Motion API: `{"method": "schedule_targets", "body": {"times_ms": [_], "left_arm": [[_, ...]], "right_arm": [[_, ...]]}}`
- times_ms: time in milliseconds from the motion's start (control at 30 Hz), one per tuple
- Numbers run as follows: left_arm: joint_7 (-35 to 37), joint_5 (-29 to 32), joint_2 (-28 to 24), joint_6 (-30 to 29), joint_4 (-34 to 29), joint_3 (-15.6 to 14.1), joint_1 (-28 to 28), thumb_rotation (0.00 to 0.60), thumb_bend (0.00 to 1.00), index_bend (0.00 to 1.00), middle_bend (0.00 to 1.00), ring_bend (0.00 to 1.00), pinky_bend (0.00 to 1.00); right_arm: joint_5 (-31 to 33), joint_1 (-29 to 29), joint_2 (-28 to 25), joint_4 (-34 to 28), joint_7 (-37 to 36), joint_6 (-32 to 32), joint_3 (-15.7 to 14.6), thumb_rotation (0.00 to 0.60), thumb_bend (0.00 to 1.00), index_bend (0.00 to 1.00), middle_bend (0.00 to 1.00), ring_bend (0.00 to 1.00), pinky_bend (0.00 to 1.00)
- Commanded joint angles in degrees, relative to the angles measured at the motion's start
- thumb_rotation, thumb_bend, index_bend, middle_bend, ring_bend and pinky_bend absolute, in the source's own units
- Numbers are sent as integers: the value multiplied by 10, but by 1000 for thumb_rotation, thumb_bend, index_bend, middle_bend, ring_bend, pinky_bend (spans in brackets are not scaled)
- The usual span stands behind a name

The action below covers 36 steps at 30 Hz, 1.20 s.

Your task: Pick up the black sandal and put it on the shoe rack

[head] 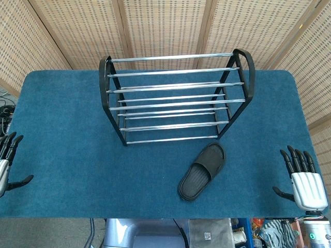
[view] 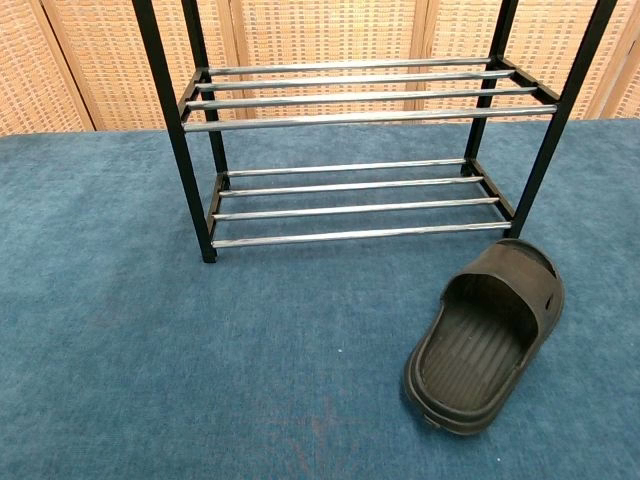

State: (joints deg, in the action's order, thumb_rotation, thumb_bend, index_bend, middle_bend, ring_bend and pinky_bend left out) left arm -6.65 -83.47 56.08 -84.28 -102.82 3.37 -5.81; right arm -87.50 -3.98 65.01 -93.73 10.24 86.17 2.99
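A black sandal (head: 202, 170) lies flat on the blue table cover, sole down, just in front of the shoe rack's right leg; the chest view shows the black sandal (view: 488, 335) with its open heel end toward me. The shoe rack (head: 176, 98) of black frame and chrome bars stands at the table's middle back, its shelves bare, and the shoe rack (view: 350, 150) fills the upper chest view. My right hand (head: 304, 178) hovers at the table's front right edge, fingers spread, holding nothing. My left hand (head: 6, 163) shows at the far left edge, fingers apart and empty.
The blue table cover (head: 67, 155) spreads wide on both sides of the rack. Woven rattan screens (head: 165, 26) stand behind the table. Cables and boxes (head: 217, 232) lie on the floor below the front edge.
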Motion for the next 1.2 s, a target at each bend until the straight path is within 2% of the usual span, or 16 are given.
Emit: {"method": "schedule_targets", "body": {"times_ms": [33,167,333,400,500,667,767,833,933,1200], "left_arm": [[2,-2,-1,-1,0,-1,1,600,106,0,0,0,0],[7,-3,-2,-6,0,0,3,600,105,0,0,0,0],[5,-3,-1,-7,1,-1,4,600,106,0,0,0,0],[3,0,1,-7,1,0,3,600,105,0,0,0,0],[-2,4,3,-3,1,2,1,600,105,0,0,0,0],[-8,13,5,5,2,4,-3,600,105,0,0,0,0],[-11,17,7,8,3,5,-4,600,106,0,0,0,0],[-12,21,8,11,4,6,-5,600,105,0,0,0,0],[-13,24,8,13,4,6,-6,600,105,0,0,0,0],[-21,28,11,18,3,6,-9,600,106,0,0,0,0]], "right_arm": [[-2,0,-1,-4,4,-7,-6,600,0,0,0,0,0],[-22,-9,-2,-14,13,-28,-21,600,0,0,0,0,0],[-137,-61,3,8,-39,-67,-52,600,0,0,0,0,0],[-199,-102,8,18,-72,-90,-62,600,0,0,0,0,0],[-241,-148,12,26,-97,-123,-64,600,0,0,0,0,0],[-293,-213,37,37,-83,-172,-58,600,0,0,0,0,0],[-301,-244,56,43,-77,-206,-54,600,0,0,0,0,0],[-288,-278,75,46,-77,-266,-49,600,0,0,0,0,0],[-266,-302,83,41,-68,-313,-46,600,0,0,0,0,0],[-234,-342,105,46,4,-385,-35,600,0,0,0,0,0]]}}
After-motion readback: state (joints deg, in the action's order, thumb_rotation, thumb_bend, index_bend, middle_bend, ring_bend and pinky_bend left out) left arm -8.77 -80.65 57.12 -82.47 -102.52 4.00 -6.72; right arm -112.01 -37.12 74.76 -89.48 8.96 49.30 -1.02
